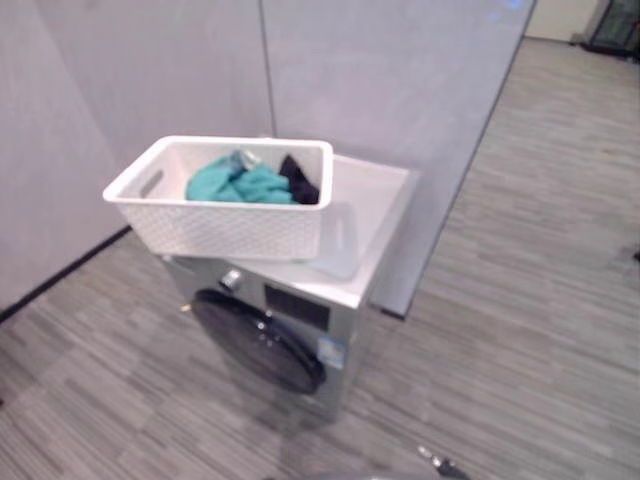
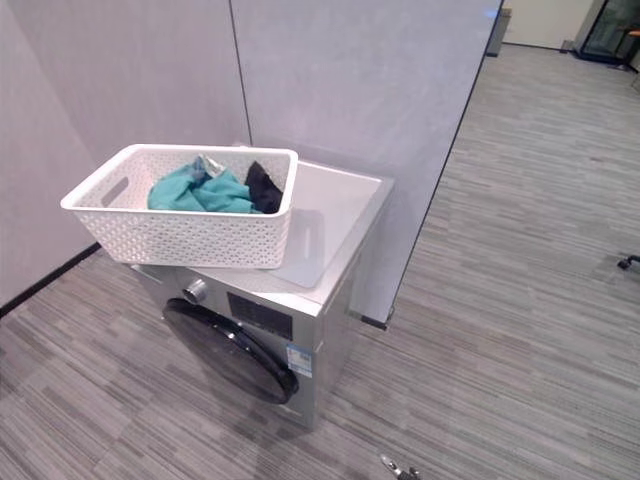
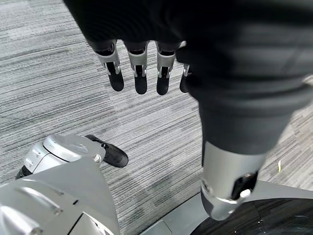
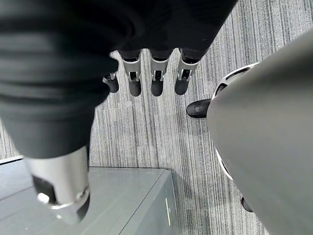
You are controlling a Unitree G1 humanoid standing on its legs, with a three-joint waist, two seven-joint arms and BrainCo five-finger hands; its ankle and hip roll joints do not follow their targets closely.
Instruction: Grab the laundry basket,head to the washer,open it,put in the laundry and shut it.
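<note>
A white woven laundry basket (image 1: pixel 215 228) stands on top of the silver washer (image 1: pixel 335 335), at its left front, overhanging the edge a little. Inside lie teal clothes (image 1: pixel 238 184) and a dark garment (image 1: pixel 299 179). The washer's round dark door (image 1: pixel 255 340) is shut, with a knob (image 1: pixel 231 280) above it. My left hand (image 3: pixel 140 73) hangs over the floor with straight fingers and holds nothing. My right hand (image 4: pixel 156 78) hangs the same way, fingers straight and empty. Both hands are well away from the basket.
Grey partition walls (image 1: pixel 380 70) stand behind and to the left of the washer. Grey striped floor (image 2: pixel 520 330) stretches wide to the right and in front. The washer stands beside my right hand.
</note>
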